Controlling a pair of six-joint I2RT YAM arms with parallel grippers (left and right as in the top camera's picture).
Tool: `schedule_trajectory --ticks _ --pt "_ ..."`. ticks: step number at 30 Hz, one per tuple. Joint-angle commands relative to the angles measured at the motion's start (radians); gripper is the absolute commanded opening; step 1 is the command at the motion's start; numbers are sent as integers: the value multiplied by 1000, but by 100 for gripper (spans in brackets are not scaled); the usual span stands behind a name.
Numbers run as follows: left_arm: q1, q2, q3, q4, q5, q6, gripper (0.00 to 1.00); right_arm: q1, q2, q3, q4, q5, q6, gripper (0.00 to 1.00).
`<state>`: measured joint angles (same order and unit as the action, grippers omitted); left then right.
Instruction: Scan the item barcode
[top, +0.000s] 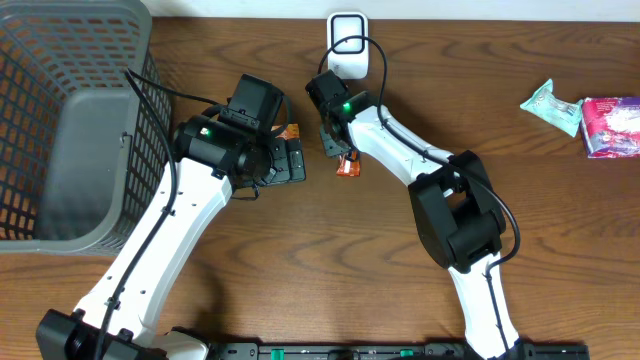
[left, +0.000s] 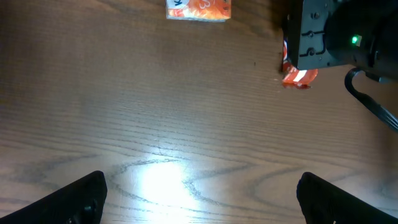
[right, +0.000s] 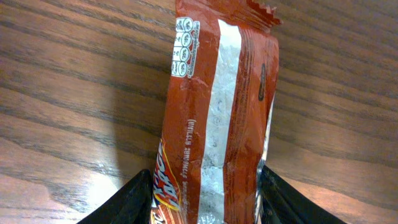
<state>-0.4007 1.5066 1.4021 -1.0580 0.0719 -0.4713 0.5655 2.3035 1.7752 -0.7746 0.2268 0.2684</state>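
Right gripper (top: 338, 152) pinches a red-orange snack wrapper (right: 217, 124) by one end, seam side up, probably so its barcode can be turned toward the white scanner (top: 347, 45). The packet lies just in front of the scanner, on the desk (top: 560, 250). The right arm reaches forward, elbow bent and wrist pitched down. The left gripper (top: 288, 160) hovers nearby, wide apart and empty.

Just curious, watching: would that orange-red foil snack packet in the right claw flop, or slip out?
Probably light and fairly floppy: the orange-red foil snack packet is a thin, creased wrapper with a crimped zigzag end. Its glossy film looks slippery, yet the right gripper pinches it from both sides, so it likely holds. Flattish, so unlikely to roll.
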Motion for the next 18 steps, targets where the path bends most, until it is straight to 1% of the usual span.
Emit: schedule_trajectory --ticks 1,9,18 --pt "3 3 3 -4 -6 6 98 -3 11 5 -42 8 -15 49" --pt "3 3 3 -4 -6 6 98 2 -89 14 -79 7 1 50" --pt "3 3 3 -4 -6 6 98 37 -93 13 -28 0 8 50"
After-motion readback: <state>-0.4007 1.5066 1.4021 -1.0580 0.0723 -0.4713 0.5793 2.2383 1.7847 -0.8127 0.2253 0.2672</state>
